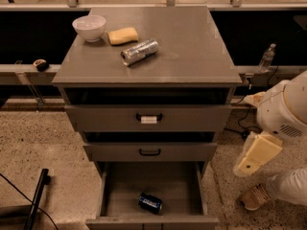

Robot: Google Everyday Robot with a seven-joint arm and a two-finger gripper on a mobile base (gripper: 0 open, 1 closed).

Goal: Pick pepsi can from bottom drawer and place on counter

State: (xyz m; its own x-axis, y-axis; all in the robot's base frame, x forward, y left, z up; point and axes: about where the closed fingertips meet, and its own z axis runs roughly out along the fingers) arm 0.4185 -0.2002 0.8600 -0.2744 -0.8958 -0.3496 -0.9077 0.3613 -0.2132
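The pepsi can (150,202), dark blue, lies on its side on the grey floor of the open bottom drawer (115,195), near its front edge. The counter (187,42) is the flat grey top of the cabinet. My arm (280,114), white with a cream link (256,155), hangs at the right of the cabinet, level with the middle drawer and apart from it. My gripper is in view and open; its fingers show.
On the counter are a white bowl (89,28), a yellow sponge (123,35) and a silver can (140,51) lying on its side. The top drawer (148,118) and middle drawer (149,151) stand slightly pulled out. A water bottle (266,57) stands on the ledge behind, at right.
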